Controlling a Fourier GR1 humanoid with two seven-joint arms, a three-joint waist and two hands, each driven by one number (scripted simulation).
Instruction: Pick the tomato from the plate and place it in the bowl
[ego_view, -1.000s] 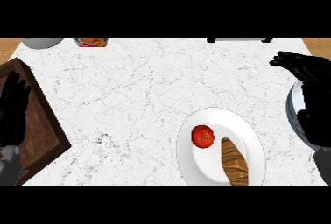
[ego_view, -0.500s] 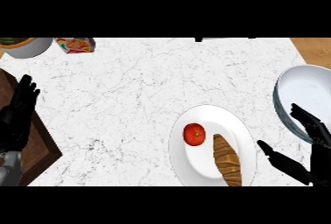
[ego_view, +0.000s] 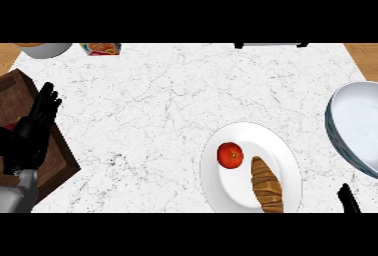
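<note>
1. Since half a second ago the right hand (ego_view: 348, 200) has dropped toward the lower right corner, where only a dark tip of it shows; whether its fingers are open or curled cannot be told; it holds nothing that can be seen.
2. Left hand (ego_view: 33, 127) rests open at the left edge, fingers up, over a brown wooden board (ego_view: 44, 165).
3. Inward from the right hand, the white plate (ego_view: 221, 192) lies on the marble table (ego_view: 162, 100); the tomato (ego_view: 230, 155) sits on its upper left part, just beside a croissant (ego_view: 267, 185).
4. Further right, the bowl (ego_view: 354, 125) stands near the plate, cut by the edge.
5. By my judgement nothing is done yet; grasp, lift, carry and release all remain.
</note>
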